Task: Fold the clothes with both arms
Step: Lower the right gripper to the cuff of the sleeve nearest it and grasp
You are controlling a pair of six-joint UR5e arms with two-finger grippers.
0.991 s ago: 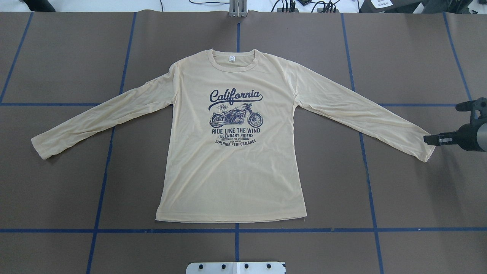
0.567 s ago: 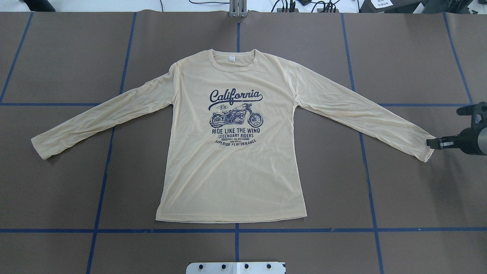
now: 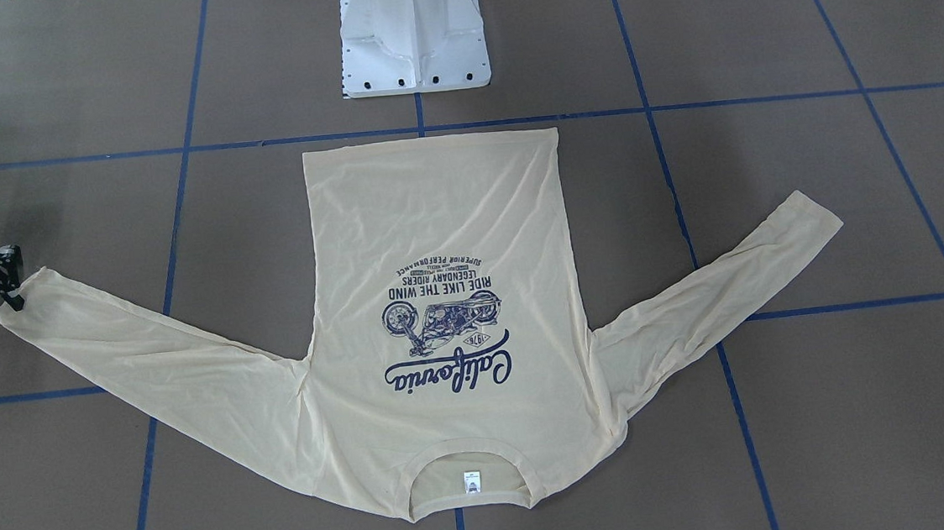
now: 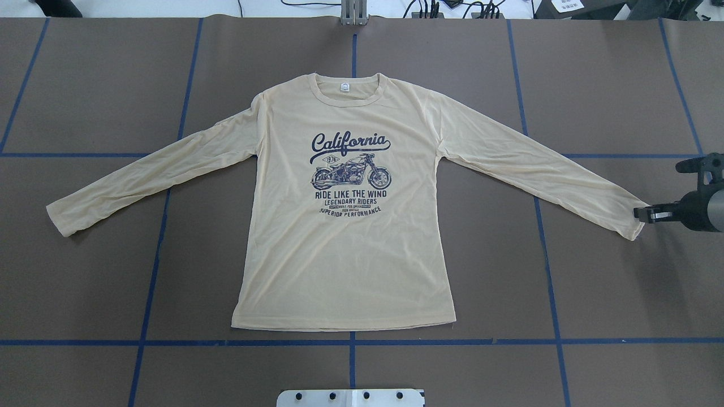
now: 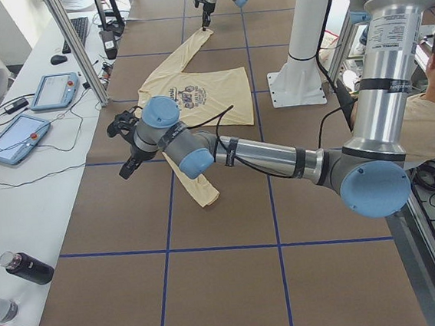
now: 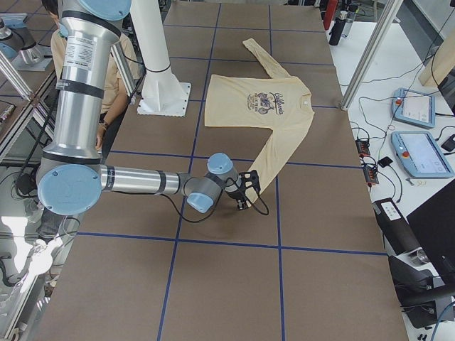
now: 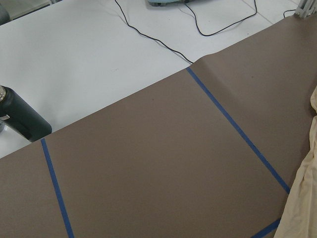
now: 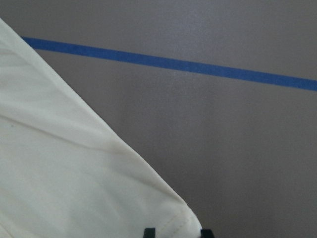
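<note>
The left gripper (image 5: 128,170) is hanging over bare table (image 4: 594,282) off the end of the left sleeve of the shirt (image 4: 350,254), near the left cuff (image 4: 59,217) but apart from it. Its wrist camera is taking in brown table, blue tape (image 7: 233,124) and only the sleeve's edge at the right border, with a dark bottle (image 7: 22,119) on the white bench (image 7: 99,59) beyond. Whether its fingers are apart or together I cannot tell (it is showing in the left-side view alone). The left arm (image 5: 263,155) is reaching out low and nearly level from its elbow, with the wrist bent so that the gripper is pointing down and outward. The shirt is lying flat and face up in the middle of the table, with its print showing. Its collar is pointing toward the far edge and its hem toward the base (image 3: 413,34), and both sleeves are spreading out and slanting back toward the robot. At the right cuff (image 4: 633,221) the right gripper (image 4: 639,213) is sitting with its fingers parted. Its fingertips (image 8: 148,232) are straddling the cuff's corner, with a gap showing between them. The right arm (image 6: 142,179) is stretching out low over the table, forearm nearly level, with the wrist turned so that the gripper is tilting down at the cuff.
</note>
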